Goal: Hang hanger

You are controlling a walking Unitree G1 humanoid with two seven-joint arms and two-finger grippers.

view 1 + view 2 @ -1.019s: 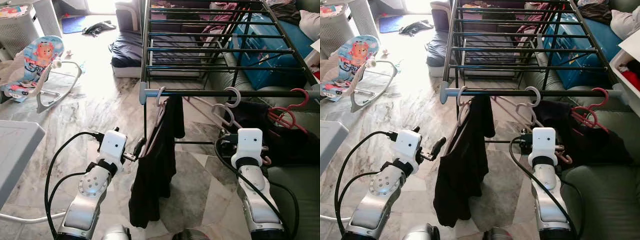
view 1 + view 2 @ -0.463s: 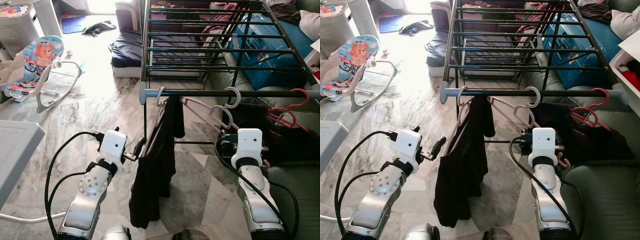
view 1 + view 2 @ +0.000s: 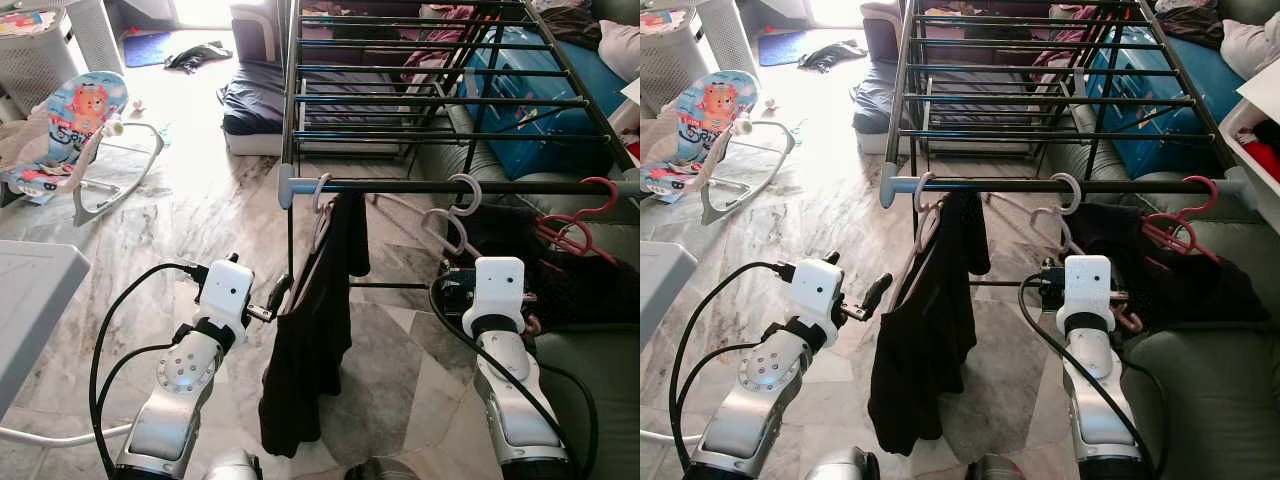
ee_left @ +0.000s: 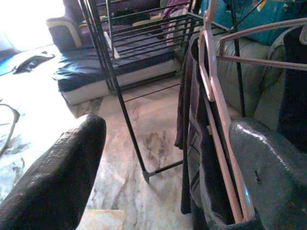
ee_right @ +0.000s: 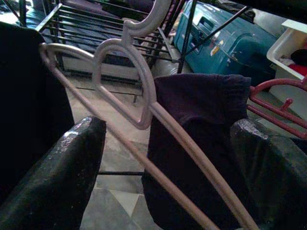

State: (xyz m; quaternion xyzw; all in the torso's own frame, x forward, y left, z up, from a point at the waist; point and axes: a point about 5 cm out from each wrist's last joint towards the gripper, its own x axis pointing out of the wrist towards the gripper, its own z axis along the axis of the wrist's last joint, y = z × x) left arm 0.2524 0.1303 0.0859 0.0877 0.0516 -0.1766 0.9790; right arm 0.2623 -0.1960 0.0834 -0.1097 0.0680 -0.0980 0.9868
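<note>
Hanger [image 5: 139, 103] on rack rail [image 3: 450, 186] — fingers [image 5: 72, 167] apart.

Matt plastic hanger [image 5: 144, 103], black metal rack [image 3: 440, 100], glossy marble floor [image 3: 210, 215]

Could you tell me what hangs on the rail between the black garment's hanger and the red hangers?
In the left eye view, one empty pale hanger hangs on the front rail between the black garment and the red hangers.
</note>
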